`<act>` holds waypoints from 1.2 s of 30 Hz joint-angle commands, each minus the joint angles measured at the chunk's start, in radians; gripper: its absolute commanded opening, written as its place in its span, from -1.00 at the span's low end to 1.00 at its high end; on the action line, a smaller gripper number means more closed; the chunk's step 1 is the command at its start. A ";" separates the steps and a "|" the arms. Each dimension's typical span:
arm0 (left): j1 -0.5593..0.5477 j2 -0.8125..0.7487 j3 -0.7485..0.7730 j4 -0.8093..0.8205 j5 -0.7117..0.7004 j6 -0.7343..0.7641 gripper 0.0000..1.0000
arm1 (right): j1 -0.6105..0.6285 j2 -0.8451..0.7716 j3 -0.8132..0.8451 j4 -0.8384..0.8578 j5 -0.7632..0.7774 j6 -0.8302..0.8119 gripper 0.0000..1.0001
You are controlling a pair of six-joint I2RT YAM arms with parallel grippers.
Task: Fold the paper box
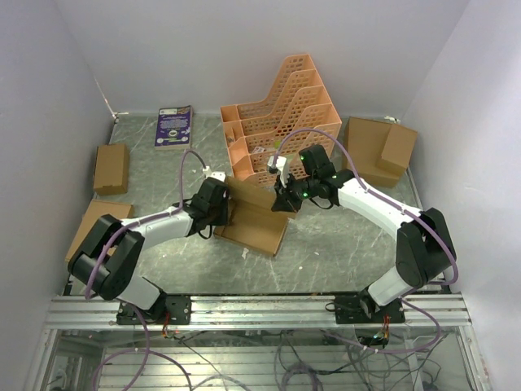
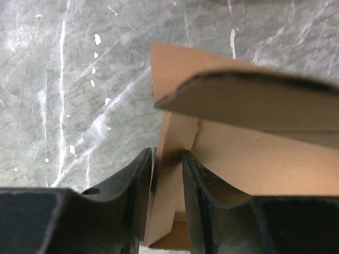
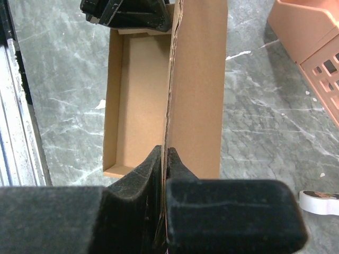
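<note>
Paper box (image 1: 259, 230) sat mid-tabletop (image 1: 342, 244), just near of the orange rack (image 1: 281, 114). Left pincer (image 2: 167, 159), partly open, clasped its left side. Right pincer (image 3: 164, 154), almost closed, pinched its upright panel.

We find the top view evenly and brightly lit from above, with soft, short shadows beneath the arms on the table (image 1: 326, 244). Both wrist views are dimmer. The left gripper (image 2: 167, 154) and right gripper (image 3: 165, 151) show dark and blurred close to the lens. The nearest edge of the paper box (image 2: 254, 153) is likewise out of focus.
</note>
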 commanded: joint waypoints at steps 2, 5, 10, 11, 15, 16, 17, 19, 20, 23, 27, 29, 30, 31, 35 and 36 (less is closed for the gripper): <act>-0.003 -0.027 -0.001 0.091 0.016 0.017 -0.17 | 0.019 -0.008 -0.004 0.008 -0.045 -0.017 -1.00; -0.003 -0.017 0.014 0.092 0.017 0.015 -0.18 | 0.021 -0.005 -0.004 0.007 -0.045 -0.018 -1.00; 0.001 0.003 0.041 0.080 -0.013 0.015 -0.21 | 0.023 -0.004 -0.005 0.005 -0.045 -0.020 -1.00; 0.002 0.015 0.045 0.075 -0.018 0.018 -0.21 | 0.023 -0.005 -0.005 0.006 -0.045 -0.019 -1.00; 0.002 0.041 0.050 0.073 -0.031 0.027 -0.19 | 0.023 -0.009 -0.007 0.006 -0.046 -0.020 -1.00; 0.002 0.043 0.049 0.077 -0.035 0.029 -0.18 | 0.023 -0.007 -0.007 0.006 -0.048 -0.020 -1.00; 0.002 0.045 0.048 0.081 -0.037 0.030 -0.18 | 0.024 -0.007 -0.007 0.005 -0.049 -0.021 -1.00; 0.002 0.051 0.048 0.082 -0.050 0.033 -0.19 | 0.025 -0.006 -0.007 0.004 -0.050 -0.021 -1.00; 0.002 0.055 0.048 0.083 -0.058 0.035 -0.20 | 0.026 -0.006 -0.007 0.004 -0.049 -0.021 -1.00; 0.003 0.056 0.043 0.079 -0.088 0.035 -0.26 | 0.029 -0.004 -0.006 0.003 -0.049 -0.023 -1.00; 0.002 0.061 0.044 0.056 -0.116 0.037 -0.78 | 0.030 -0.002 -0.004 0.002 -0.049 -0.024 -1.00; -0.001 0.066 0.047 0.036 -0.136 0.033 -0.86 | 0.032 -0.001 -0.004 0.001 -0.047 -0.024 -1.00; -0.003 0.065 0.048 0.024 -0.147 0.030 -0.86 | 0.033 -0.001 -0.004 0.001 -0.046 -0.024 -1.00; -0.008 0.063 0.050 0.008 -0.173 0.028 -0.86 | 0.033 -0.001 -0.004 0.002 -0.046 -0.024 -1.00; -0.044 0.039 0.051 -0.057 -0.259 0.011 -0.85 | 0.033 -0.001 0.001 0.000 -0.049 -0.024 -1.00; -0.050 0.032 0.046 -0.065 -0.266 0.007 -0.80 | 0.033 -0.002 0.001 -0.001 -0.054 -0.024 -1.00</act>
